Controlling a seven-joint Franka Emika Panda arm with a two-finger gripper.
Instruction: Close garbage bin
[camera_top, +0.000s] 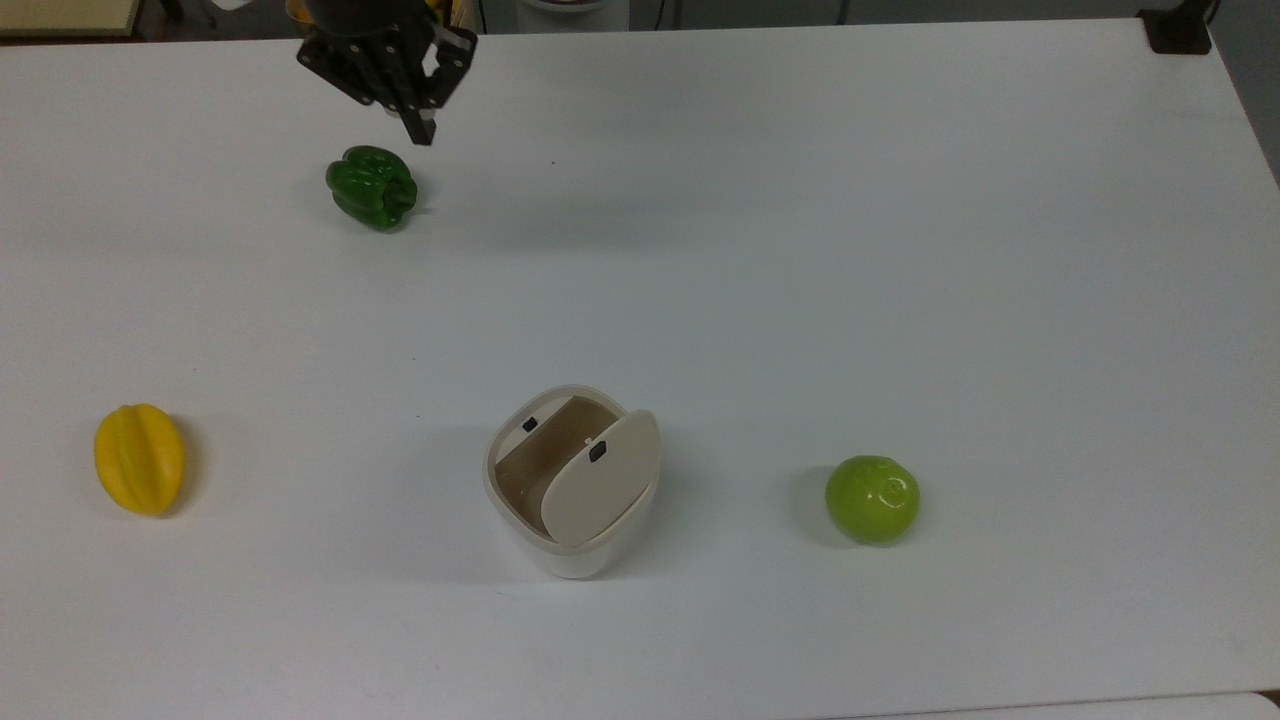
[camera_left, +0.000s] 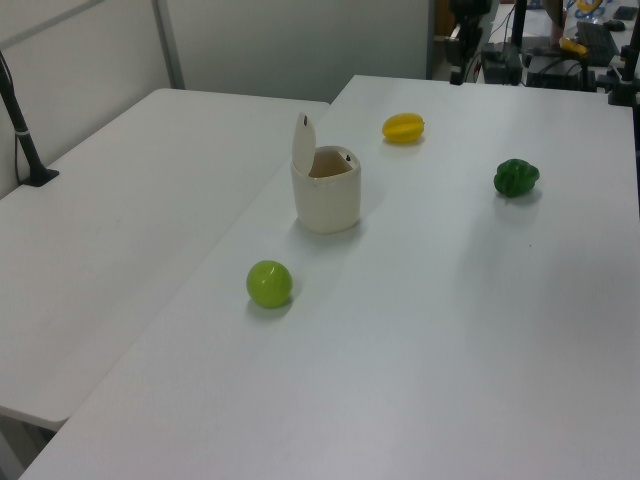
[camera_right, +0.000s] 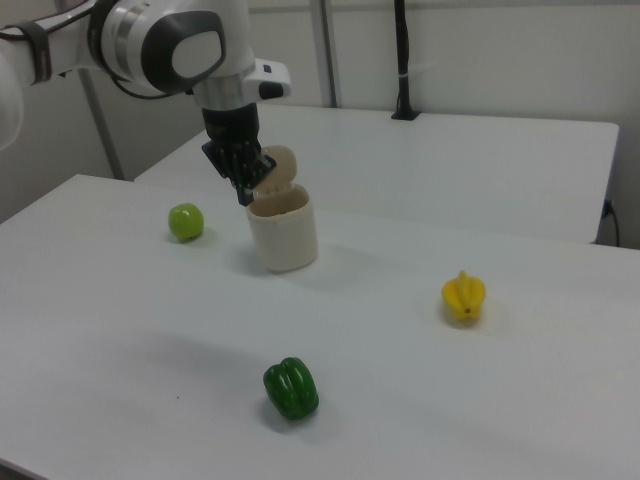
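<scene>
Quickly, on the white table (camera_top: 900, 250), from the top view's left: a yellow starfruit (camera_top: 139, 458) near the left edge, then a green bell pepper (camera_top: 372, 187) further back, with the gripper (camera_top: 419, 130) hanging just behind and to the right of it, touching nothing; it is closed. Next comes the garbage bin (camera_top: 570, 545), upright near the table's middle-front, its beige lid (camera_top: 598, 480) raised on the bin's right side with the cavity exposed. Well apart to the right lies a green round fruit (camera_top: 872, 498).
</scene>
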